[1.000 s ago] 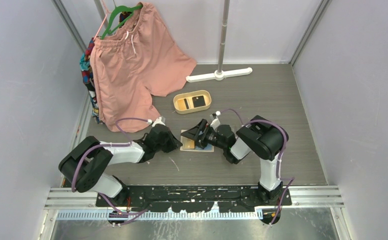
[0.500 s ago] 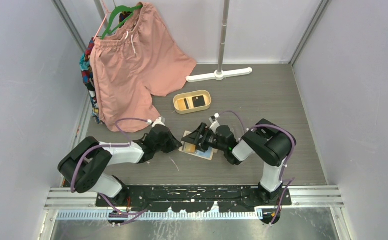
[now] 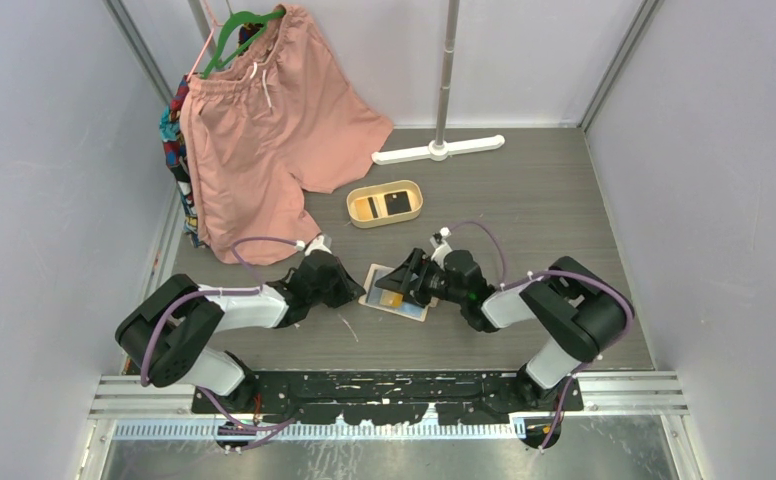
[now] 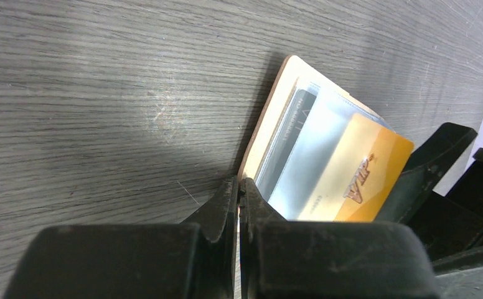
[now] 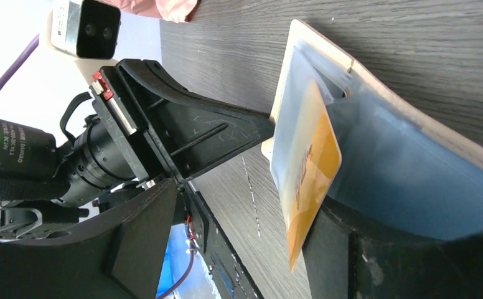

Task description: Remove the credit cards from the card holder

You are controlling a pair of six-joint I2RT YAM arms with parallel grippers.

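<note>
The beige card holder (image 3: pixel 411 306) lies open on the dark wood table between the two arms. Its pale blue inside (image 5: pixel 401 168) faces up. My left gripper (image 3: pixel 357 290) is shut on the holder's near beige edge (image 4: pixel 282 93), pinching it at the fingertips (image 4: pixel 239 187). An orange credit card (image 4: pixel 363 180) sticks partway out of a clear pocket. My right gripper (image 5: pixel 251 212) stands open around this card (image 5: pixel 307 174). One finger (image 5: pixel 335 255) is behind the card and the other is well apart from it. A grey card (image 4: pixel 292 124) stays tucked in the holder.
An oval tan tray (image 3: pixel 353 207) behind the holder contains a black card (image 3: pixel 397 202) and an orange one (image 3: pixel 372 208). Pink shorts (image 3: pixel 264 120) hang on a green hanger at the back left. The white foot (image 3: pixel 439 150) of a pole stands at the back.
The right arm's elbow has swung out to the right and its jaws have narrowed somewhat around the orange card. The card holder has turned slightly. The left arm has stayed put.
</note>
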